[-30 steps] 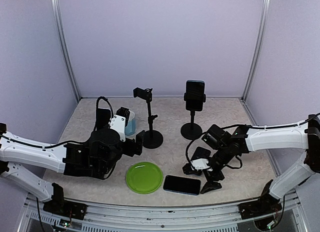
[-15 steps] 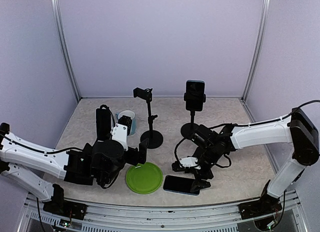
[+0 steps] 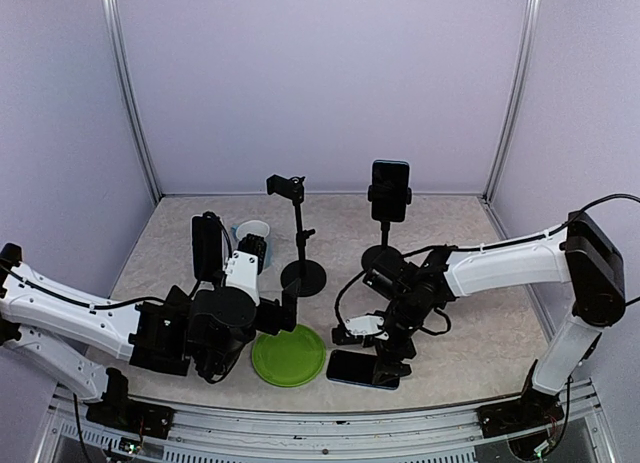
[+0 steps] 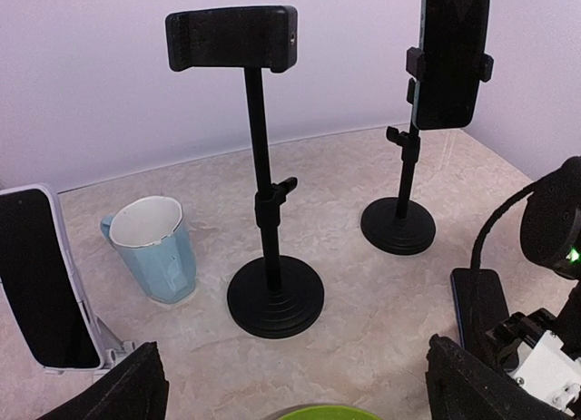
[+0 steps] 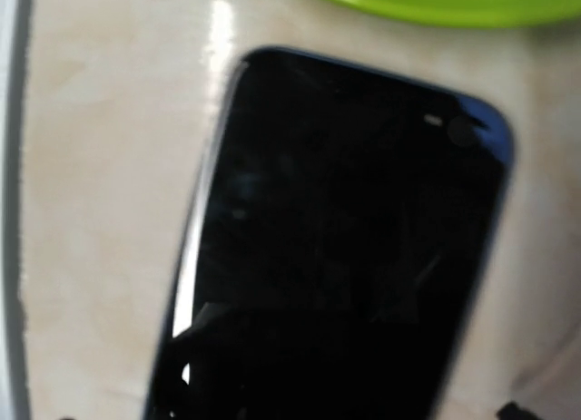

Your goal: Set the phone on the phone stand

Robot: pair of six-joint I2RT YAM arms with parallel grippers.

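The phone [image 5: 336, 248] lies flat on the table [image 3: 480, 323], just beside the plate [image 3: 262, 358]. The right gripper [image 3: 385, 341] hangs over it, fingers wide apart. It should drop straight and pinch the long edges. The left gripper [image 3: 279, 313] is wide apart too, holding nothing. The table looks pale and smooth. Purple walls [image 3: 320, 83] stand round it.
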